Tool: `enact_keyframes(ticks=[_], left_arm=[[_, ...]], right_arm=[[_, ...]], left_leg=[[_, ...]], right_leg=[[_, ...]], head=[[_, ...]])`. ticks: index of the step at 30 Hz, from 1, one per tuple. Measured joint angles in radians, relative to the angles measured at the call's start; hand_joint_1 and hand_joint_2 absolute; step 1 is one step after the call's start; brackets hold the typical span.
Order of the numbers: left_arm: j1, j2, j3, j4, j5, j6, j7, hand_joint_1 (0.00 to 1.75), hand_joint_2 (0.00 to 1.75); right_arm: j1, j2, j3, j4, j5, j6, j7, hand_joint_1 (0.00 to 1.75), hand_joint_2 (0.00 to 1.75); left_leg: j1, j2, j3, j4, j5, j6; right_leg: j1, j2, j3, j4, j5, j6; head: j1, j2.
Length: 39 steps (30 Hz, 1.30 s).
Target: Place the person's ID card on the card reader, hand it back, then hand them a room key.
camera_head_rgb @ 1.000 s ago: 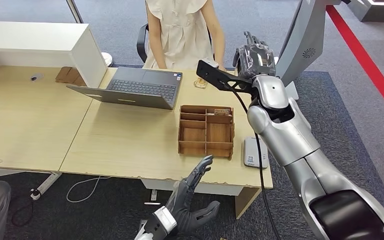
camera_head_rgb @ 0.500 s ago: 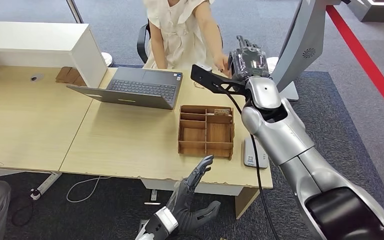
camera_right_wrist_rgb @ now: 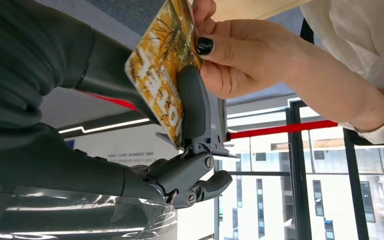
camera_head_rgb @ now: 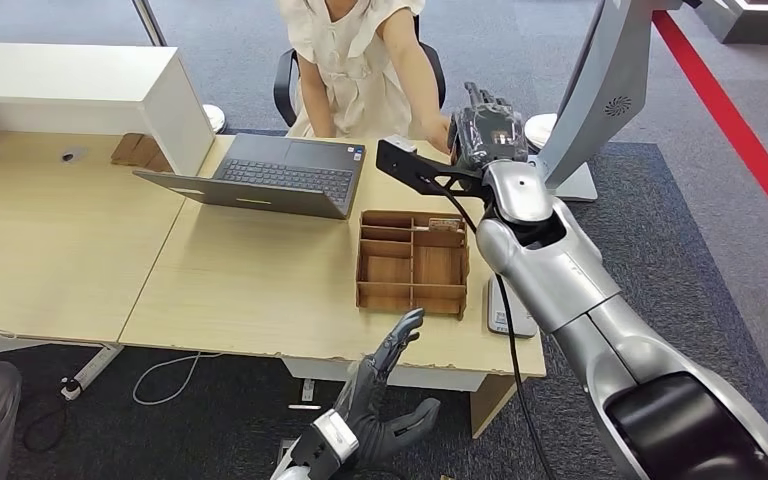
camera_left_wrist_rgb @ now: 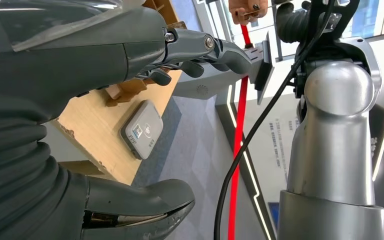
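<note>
My right hand [camera_head_rgb: 485, 125] is raised over the desk's far edge, in front of the seated person [camera_head_rgb: 355, 60]. Its thumb presses a yellow-orange printed card [camera_right_wrist_rgb: 162, 75] against its fingers. The person's hand [camera_right_wrist_rgb: 240, 60] pinches the same card at its other end. The grey card reader [camera_head_rgb: 505, 322] lies on the desk's right end, partly hidden by my right arm; it also appears in the left wrist view [camera_left_wrist_rgb: 141, 129]. My left hand [camera_head_rgb: 385, 400] hangs below the desk's near edge, fingers spread, holding nothing.
A wooden compartment box [camera_head_rgb: 412, 262] stands left of the reader. An open laptop [camera_head_rgb: 280, 175] sits further left, with a white shelf unit [camera_head_rgb: 80, 90] beyond it. A grey pillar [camera_head_rgb: 600, 80] rises close to my right hand. A black cable [camera_head_rgb: 515, 370] hangs along my right arm.
My right hand has moved left towards the person with the card. The person's arm has reached out and taken hold of the card. My left hand has not moved.
</note>
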Motion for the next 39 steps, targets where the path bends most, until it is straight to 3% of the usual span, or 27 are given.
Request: enact_keyframes(ticks=[1, 6, 9, 10, 13, 18, 21, 25, 39], left_arm=[[0.0, 0.0, 0.0, 0.0, 0.0, 0.002, 0.001, 0.0, 1.75], [0.0, 0.001, 0.0, 0.0, -0.002, 0.008, 0.006, 0.0, 1.75], [0.0, 0.001, 0.0, -0.001, -0.006, 0.008, 0.014, 0.0, 1.75], [0.0, 0.001, 0.0, -0.002, -0.008, 0.008, 0.016, 0.0, 1.75], [0.001, 0.001, 0.001, -0.005, -0.017, 0.009, 0.019, 0.0, 1.75], [0.005, 0.001, 0.007, -0.01, -0.036, 0.026, 0.026, 0.0, 1.75], [0.011, 0.003, 0.016, -0.017, -0.051, 0.043, 0.038, 0.0, 1.75], [0.024, 0.008, 0.031, -0.031, -0.067, 0.056, 0.048, 0.0, 1.75], [0.061, 0.031, 0.064, -0.081, -0.09, 0.066, 0.056, 0.0, 1.75]], right_arm=[[0.0, 0.0, 0.002, 0.002, 0.0, -0.001, 0.0, 0.0, 1.75], [0.0, 0.0, 0.011, 0.006, 0.006, -0.027, 0.004, 0.0, 1.75], [0.0, -0.001, 0.013, 0.007, 0.009, -0.044, 0.009, 0.0, 0.44], [0.0, -0.002, 0.013, 0.007, 0.009, -0.051, 0.01, 0.0, 0.44], [0.001, -0.004, 0.012, 0.005, -0.003, -0.09, 0.012, 0.0, 1.75], [0.026, -0.013, -0.01, -0.03, -0.101, -0.237, -0.009, 0.0, 1.75], [0.074, -0.02, -0.037, -0.085, -0.229, -0.343, -0.057, 0.0, 1.75], [0.155, -0.037, -0.064, -0.172, -0.332, -0.417, -0.11, 0.0, 1.75], [0.431, -0.144, -0.075, -0.397, -0.174, -0.45, -0.099, 0.0, 1.75]], left_leg=[[0.0, 0.0, 0.0, 0.0, 0.0, 0.0], [0.0, 0.0, 0.0, 0.0, 0.0, 0.0], [0.0, 0.0, 0.0, 0.0, 0.0, 0.0], [0.0, 0.0, 0.0, 0.0, 0.0, 0.0], [0.0, 0.0, 0.0, 0.0, 0.0, 0.0], [0.0, 0.0, 0.0, 0.0, 0.0, 0.0], [0.0, 0.0, 0.0, 0.0, 0.0, 0.0], [0.0, 0.0, 0.0, 0.0, 0.0, 0.0], [0.0, 0.0, 0.0, 0.0, 0.0, 0.0]], right_leg=[[0.0, 0.0, 0.0, 0.0, 0.0, 0.0], [0.0, 0.0, 0.0, 0.0, 0.0, 0.0], [0.0, 0.0, 0.0, 0.0, 0.0, 0.0], [0.0, 0.0, 0.0, 0.0, 0.0, 0.0], [0.0, 0.0, 0.0, 0.0, 0.0, 0.0], [0.0, 0.0, 0.0, 0.0, 0.0, 0.0], [0.0, 0.0, 0.0, 0.0, 0.0, 0.0], [0.0, 0.0, 0.0, -0.001, 0.0, 0.0], [0.0, 0.0, 0.0, -0.001, 0.0, 0.0]], head=[[0.0, 0.0], [0.0, 0.0], [0.0, 0.0], [0.0, 0.0], [0.0, 0.0], [0.0, 0.0], [0.0, 0.0], [0.0, 0.0], [0.0, 0.0]])
